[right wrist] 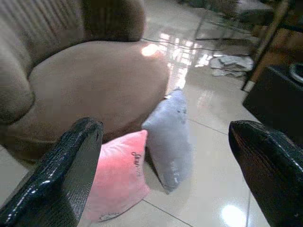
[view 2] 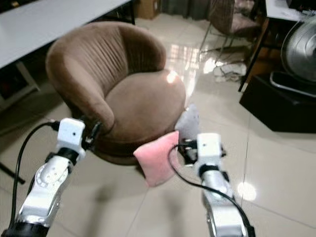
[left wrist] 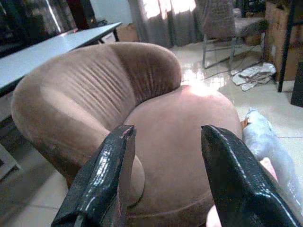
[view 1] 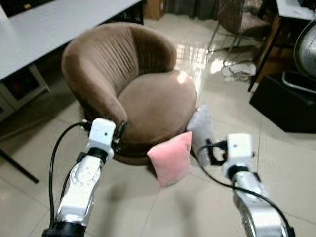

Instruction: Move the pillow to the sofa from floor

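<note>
A pink pillow [view 1: 170, 159] stands on the tiled floor, leaning against the front of the round brown sofa chair [view 1: 148, 98]. A grey pillow [view 1: 200, 128] stands just behind it, also against the sofa's base. My right gripper [view 1: 210, 150] is open, hovering right of the pink pillow and in front of the grey one; its wrist view looks at both pillows [right wrist: 120, 177] between the spread fingers. My left gripper [view 1: 120, 132] is open at the sofa's front left edge, its fingers [left wrist: 118, 156] framing the seat cushion. Neither gripper holds anything.
A white table [view 1: 49, 24] runs along the left, one leg reaching the floor near my left arm. A black box [view 1: 284, 106] and a fan [view 1: 306, 44] stand at the right. A chair [view 1: 242, 19] and crumpled cloth [view 1: 237, 69] lie beyond the sofa.
</note>
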You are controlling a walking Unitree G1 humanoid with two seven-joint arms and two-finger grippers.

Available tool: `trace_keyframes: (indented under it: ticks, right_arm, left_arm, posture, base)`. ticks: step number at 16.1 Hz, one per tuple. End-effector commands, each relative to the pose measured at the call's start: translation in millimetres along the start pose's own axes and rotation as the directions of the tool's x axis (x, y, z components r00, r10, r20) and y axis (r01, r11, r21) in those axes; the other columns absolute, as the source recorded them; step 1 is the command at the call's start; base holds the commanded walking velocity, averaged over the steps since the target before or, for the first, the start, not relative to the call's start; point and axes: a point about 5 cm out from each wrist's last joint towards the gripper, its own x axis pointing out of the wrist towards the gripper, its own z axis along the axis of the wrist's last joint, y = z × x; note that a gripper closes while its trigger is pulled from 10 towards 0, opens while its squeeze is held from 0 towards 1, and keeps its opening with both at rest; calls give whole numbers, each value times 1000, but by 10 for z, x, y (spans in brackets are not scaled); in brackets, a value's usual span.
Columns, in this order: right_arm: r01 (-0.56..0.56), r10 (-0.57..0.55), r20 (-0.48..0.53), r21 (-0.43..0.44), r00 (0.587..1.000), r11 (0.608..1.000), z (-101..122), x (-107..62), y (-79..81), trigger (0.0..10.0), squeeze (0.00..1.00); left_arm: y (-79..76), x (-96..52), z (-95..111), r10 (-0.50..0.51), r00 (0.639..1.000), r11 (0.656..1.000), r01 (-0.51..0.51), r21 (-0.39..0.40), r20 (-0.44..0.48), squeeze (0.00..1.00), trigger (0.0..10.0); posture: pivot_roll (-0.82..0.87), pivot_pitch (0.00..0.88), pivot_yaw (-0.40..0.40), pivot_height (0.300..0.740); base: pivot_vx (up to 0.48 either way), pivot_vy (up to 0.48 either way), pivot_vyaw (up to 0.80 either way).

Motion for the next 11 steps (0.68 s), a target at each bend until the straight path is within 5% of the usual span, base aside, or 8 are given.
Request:
trace_keyframes:
  ticks: [1,5,11]
  right_arm:
    - [-3,3,12,-12,1000,1000,20,14,-19,10000,0]
    - [-4,4,10,5,1000,1000,11,12,-36,10000,0]
    - [11,-11,12,20,1000,1000,2,-3,-50,10000,0]
  left_arm:
    - [34,-31,-22,2,1000,1000,-2,-1,1,0,10000]
    - [52,-54,-45,-2,1000,1000,2,3,-5,0,10000]
    - [57,-44,-45,-16,1000,1000,16,9,-3,0,10000]
  posture:
    - [-53,15,24,740]
    - [-53,20,24,740]
    - [-56,32,30,740]
  base:
    - [386,0,0]
    - [388,0,0]
    - [386,0,-800]
